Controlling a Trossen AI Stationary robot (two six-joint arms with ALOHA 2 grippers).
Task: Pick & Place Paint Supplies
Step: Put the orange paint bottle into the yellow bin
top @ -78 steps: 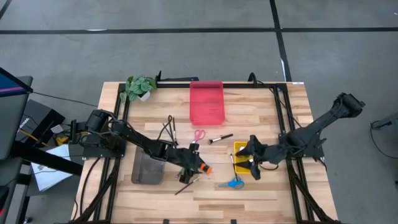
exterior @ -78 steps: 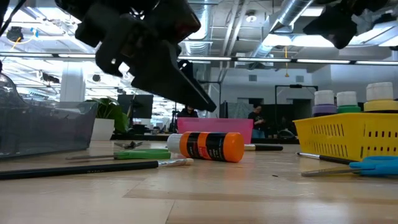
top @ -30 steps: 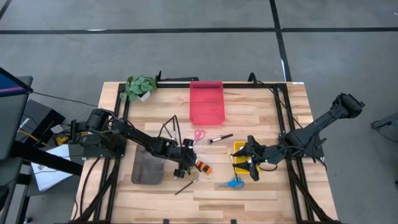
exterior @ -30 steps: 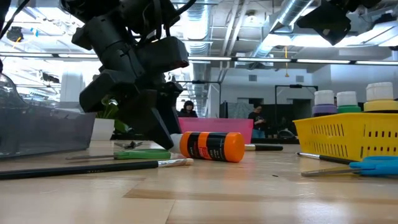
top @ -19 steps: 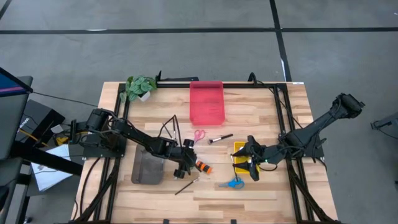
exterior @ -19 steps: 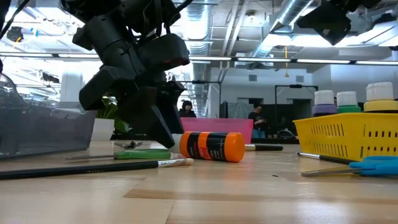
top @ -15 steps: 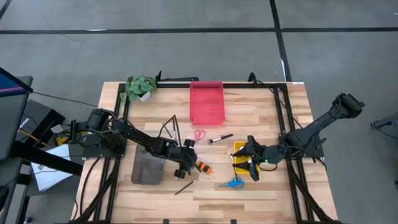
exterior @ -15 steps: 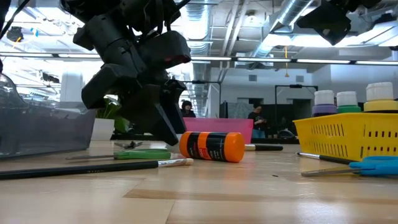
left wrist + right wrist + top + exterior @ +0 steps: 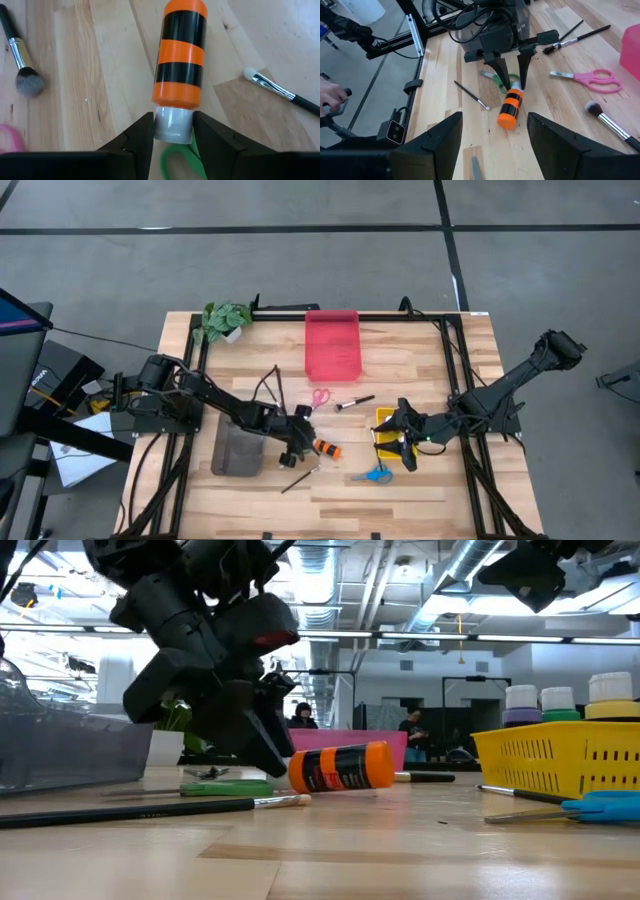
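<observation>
An orange paint bottle with black bands (image 9: pixel 181 52) lies near the table's middle (image 9: pixel 325 448). My left gripper (image 9: pixel 172 131) is shut on its pale cap, coming from the table's left. Green scissors (image 9: pixel 180 162) lie on the wood under the fingers. My right gripper (image 9: pixel 492 145) hovers open and empty above the yellow tray (image 9: pixel 385 420), clear of everything. Pink scissors (image 9: pixel 319 397), blue scissors (image 9: pixel 375 474) and thin brushes (image 9: pixel 353 402) (image 9: pixel 298 477) lie flat on the table. My left gripper pinches the bottle's pale cap (image 9: pixel 172 120) between its two fingers, one on each side. The fingers slant down from the table's left, in line with the bottle. The bottle (image 9: pixel 340 768) sits tilted, its orange base end raised a little.
A red tray (image 9: pixel 332 342) stands at the far middle, a grey tray (image 9: pixel 238 450) under the left arm, a potted plant (image 9: pixel 224 318) at the far left corner. Capped bottles (image 9: pixel 560 698) stand in the yellow tray. A person's hand (image 9: pixel 330 95) shows beyond the table's front edge.
My left gripper has tipped a little while moving down and a little to the left, onto the cap. The orange bottle, which lay level on the table, now sits tilted and slightly higher, its base end raised.
</observation>
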